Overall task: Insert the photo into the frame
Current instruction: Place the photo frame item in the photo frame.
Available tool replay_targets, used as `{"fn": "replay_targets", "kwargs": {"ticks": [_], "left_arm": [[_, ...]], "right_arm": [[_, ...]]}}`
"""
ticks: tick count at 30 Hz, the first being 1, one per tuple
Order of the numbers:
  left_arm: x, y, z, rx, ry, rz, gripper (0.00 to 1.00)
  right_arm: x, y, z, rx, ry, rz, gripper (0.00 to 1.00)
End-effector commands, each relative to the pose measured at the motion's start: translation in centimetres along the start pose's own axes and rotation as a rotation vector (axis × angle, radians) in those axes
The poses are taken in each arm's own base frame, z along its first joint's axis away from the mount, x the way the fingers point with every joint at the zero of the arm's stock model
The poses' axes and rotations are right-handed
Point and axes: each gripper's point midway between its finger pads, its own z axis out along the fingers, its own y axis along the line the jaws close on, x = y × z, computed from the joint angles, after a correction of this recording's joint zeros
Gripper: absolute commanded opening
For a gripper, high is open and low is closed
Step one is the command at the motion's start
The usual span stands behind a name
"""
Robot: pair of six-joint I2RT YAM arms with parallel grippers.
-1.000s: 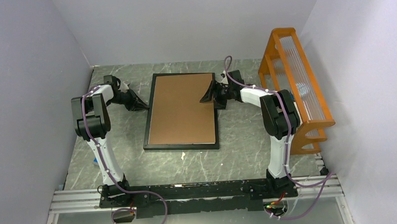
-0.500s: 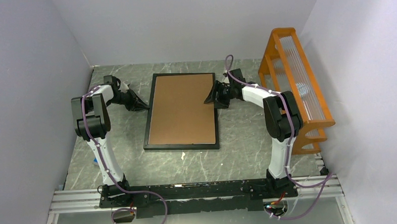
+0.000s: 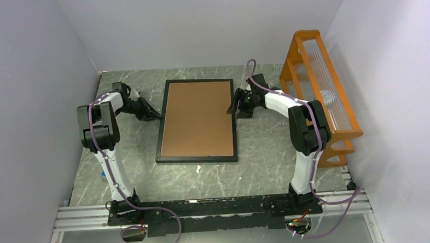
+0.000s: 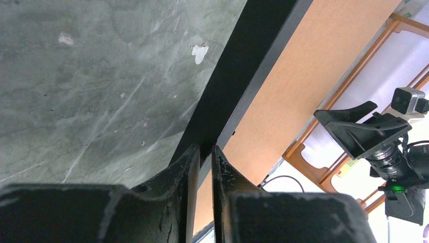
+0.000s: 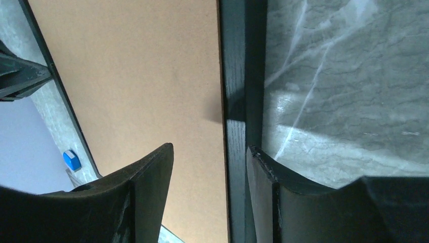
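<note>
Fingers (image 5: 146, 177) of the right gripper (image 3: 235, 105), spread, have pulled back off the backing board (image 3: 196, 119) to straddle the right rail of the frame (image 3: 197, 157), the left gripper (image 4: 205, 149) resting shut against the opposite rail; the photo, unseen, is presumably under that board.

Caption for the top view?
The frame, backing board up: shut left gripper rests against its left rail, open right gripper straddles the right rail.

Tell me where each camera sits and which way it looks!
Top: high behind the arms, looking down on the table, the frame, both arms.
Left wrist: on that arm, past the shut left claw resting against the frame's edge, toward the orange rack.
Right wrist: on that arm, down through the open right claw at the frame's other edge.
Shared: both wrist views show the brown board.
</note>
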Motion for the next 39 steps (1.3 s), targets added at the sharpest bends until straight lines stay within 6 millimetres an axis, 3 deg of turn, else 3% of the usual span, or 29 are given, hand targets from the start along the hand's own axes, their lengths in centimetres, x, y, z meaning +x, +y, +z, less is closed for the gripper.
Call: {"fn": "replay_targets", "kwargs": {"ticks": [1, 14, 24, 28, 31, 33, 34, 39], "left_arm": [[1.0, -0.4, -0.4, -0.004, 0.011, 0.012, 0.2], [1.6, 0.1, 0.1, 0.0, 0.032, -0.001, 0.21], [2.2, 0.4, 0.7, -0.015, 0.051, 0.0, 0.21], [2.3, 0.5, 0.7, -0.019, 0.051, 0.0, 0.21], [2.3, 0.4, 0.5, -0.025, 0.047, 0.003, 0.22], [2.2, 0.5, 0.2, -0.044, 0.034, 0.011, 0.22], [2.0, 0.5, -0.1, -0.062, 0.018, 0.019, 0.23], [1.6, 0.4, -0.5, -0.081, -0.005, 0.026, 0.28]], "right_arm": [[-0.7, 2.5, -0.6, -0.094, -0.014, -0.044, 0.58], [0.3, 2.1, 1.1, -0.089, 0.047, -0.01, 0.53], [-0.3, 5.5, 1.0, -0.322, -0.032, -0.09, 0.49], [-0.6, 6.0, 0.9, -0.366, -0.061, -0.117, 0.49], [-0.3, 5.2, 1.0, -0.308, -0.054, -0.106, 0.5], [-0.2, 4.4, 0.6, -0.225, -0.065, -0.097, 0.56], [-0.5, 3.5, -0.3, -0.147, -0.094, -0.088, 0.63], [-2.3, 2.4, -2.2, -0.009, -0.177, -0.08, 0.66]]}}
